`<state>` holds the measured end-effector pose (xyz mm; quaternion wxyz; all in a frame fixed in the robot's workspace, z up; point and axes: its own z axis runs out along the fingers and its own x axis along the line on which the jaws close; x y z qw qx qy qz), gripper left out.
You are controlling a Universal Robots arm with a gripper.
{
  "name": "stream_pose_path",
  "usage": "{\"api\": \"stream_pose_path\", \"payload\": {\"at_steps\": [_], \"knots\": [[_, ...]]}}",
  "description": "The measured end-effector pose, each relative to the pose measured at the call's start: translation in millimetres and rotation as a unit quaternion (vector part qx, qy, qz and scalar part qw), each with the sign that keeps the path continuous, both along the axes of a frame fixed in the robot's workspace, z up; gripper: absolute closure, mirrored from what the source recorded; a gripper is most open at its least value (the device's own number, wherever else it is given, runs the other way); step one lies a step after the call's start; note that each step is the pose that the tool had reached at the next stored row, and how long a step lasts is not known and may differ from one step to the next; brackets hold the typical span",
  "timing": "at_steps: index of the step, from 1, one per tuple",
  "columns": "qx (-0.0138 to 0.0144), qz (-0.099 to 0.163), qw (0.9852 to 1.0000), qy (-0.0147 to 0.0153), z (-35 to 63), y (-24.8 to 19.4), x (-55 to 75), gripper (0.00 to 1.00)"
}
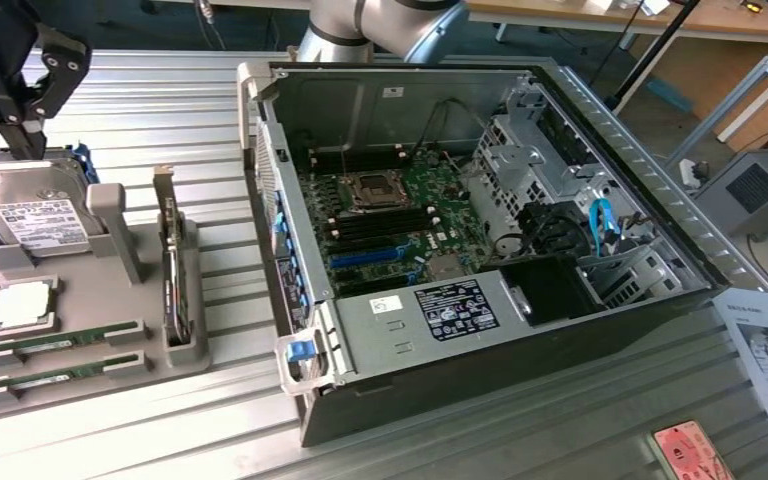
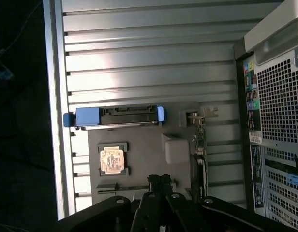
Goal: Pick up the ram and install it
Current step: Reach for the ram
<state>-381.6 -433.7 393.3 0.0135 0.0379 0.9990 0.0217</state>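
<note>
The ribbed metal table (image 1: 157,100) carries an open computer case (image 1: 424,395) lying on its side, with the green motherboard (image 1: 418,195) bare inside. On the exterior view's left, well apart from the case, sits a grey parts tray (image 1: 97,295). At its far end a hard drive (image 1: 37,210) stands propped up. Above that drive hangs the claw (image 1: 13,135), pinched fully shut with nothing between its fingers and touching nothing. Nearer along the tray lies a square silver processor chip (image 1: 24,303).

The ram is at the tray's near end: two thin green sticks side by side in shallow grooves, the first ram stick (image 1: 57,340) next to the chip and the second ram stick (image 1: 53,372) at the tray's edge. Both are untouched, and neither is in the case yet.

A stick like this looks very light, stiff along its length, and easy to damage. The flat faces carry chips and a label, and one long edge carries the contacts. I'd judge the safest hold is across its thickness near the middle of the upper long edge, gripping gently and squarely so it doesn't twist or slip. Lying low in its groove, it offers little to grab.
</note>
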Motion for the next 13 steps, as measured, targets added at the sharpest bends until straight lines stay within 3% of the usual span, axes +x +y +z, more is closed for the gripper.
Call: {"api": "stream_pose_path", "payload": {"at_steps": [13], "knots": [[0.0000,0.000,1.0000,0.0000,0.0,-18.8,0.0,0.89]]}}
